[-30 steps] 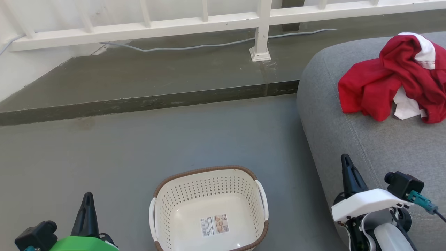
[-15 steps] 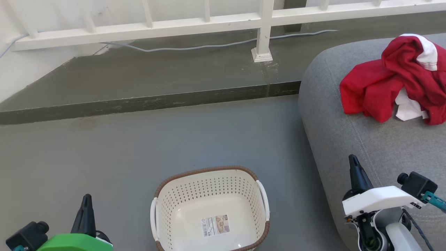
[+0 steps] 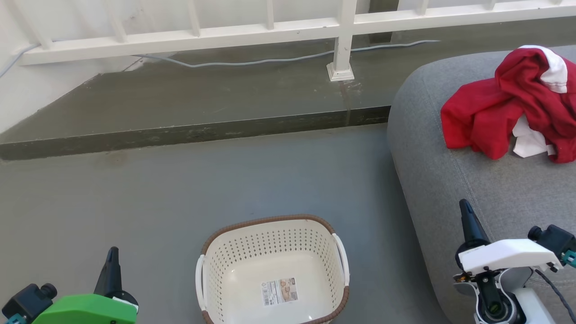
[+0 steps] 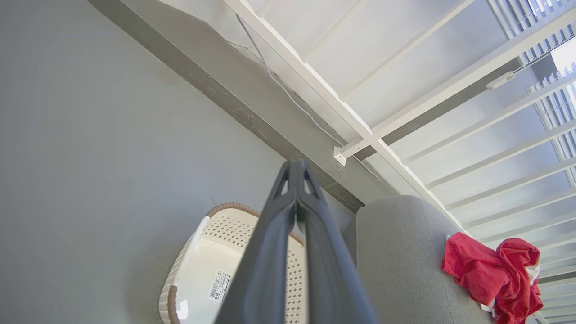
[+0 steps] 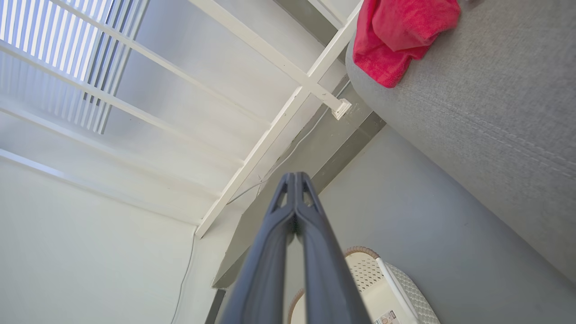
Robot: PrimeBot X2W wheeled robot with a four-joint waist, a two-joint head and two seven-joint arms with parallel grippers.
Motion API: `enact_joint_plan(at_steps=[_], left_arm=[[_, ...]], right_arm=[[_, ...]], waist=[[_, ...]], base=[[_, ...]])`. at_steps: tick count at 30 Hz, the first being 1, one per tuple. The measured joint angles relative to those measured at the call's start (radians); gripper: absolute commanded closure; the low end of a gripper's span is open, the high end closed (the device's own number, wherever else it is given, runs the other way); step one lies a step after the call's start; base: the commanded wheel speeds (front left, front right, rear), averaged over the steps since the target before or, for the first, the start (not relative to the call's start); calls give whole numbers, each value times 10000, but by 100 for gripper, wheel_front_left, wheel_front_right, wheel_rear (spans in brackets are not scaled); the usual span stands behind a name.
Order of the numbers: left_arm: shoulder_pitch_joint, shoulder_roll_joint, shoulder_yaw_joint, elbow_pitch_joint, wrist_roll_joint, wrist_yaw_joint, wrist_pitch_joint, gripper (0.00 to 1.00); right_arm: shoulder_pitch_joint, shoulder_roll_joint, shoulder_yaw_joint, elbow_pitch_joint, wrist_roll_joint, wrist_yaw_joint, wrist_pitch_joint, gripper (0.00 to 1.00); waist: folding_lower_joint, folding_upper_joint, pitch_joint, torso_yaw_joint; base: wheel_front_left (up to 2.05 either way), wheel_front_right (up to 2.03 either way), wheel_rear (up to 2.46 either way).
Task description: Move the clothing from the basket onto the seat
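Clothing (image 3: 513, 108) lies bunched on the seat (image 3: 472, 189), far right; basket (image 3: 270, 234) stands on the grey floor (image 3: 180, 189) beside the seat, nothing in it but a label sticker (image 3: 280, 291); left gripper (image 3: 111, 256) fingers pressed together, gripping nothing; right gripper (image 3: 465, 211) likewise, over the seat's near edge.

Soft red cloth clothing (image 3: 504, 112) on the seat (image 3: 472, 180) of matt grey weave; perforated glossy plastic basket (image 3: 234, 252)

The clothing (image 3: 488, 112) runs off the right edge.
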Motion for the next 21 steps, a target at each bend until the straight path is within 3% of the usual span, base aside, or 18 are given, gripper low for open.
enact_joint_plan(at_steps=[21], left_arm=[[-506, -178, 326, 518, -2255, -441, 617, 100]], right_arm=[[-226, -56, -548, 88, 2663, 368, 579, 100]], waist=[[0, 0, -42, 90]], base=[[0, 0, 0]])
